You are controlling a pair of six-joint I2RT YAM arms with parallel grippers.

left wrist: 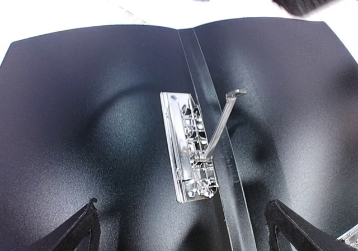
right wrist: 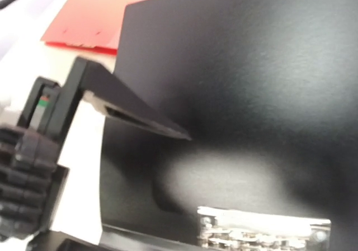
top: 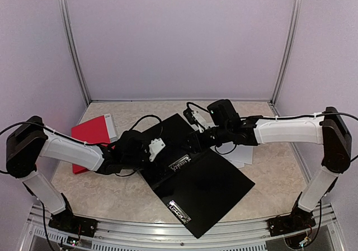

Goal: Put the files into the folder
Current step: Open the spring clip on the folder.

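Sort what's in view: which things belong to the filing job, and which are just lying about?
Job: black folder, lying open; its metal clip, lever raised; white sheets at the folder's right edge.
Lying about: red folder, off to the left.

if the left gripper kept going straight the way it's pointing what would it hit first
Most likely the metal clip on the spine of the open black folder, centred ahead of the left gripper in its wrist view. Its raised lever may come first; depth is hard to judge.
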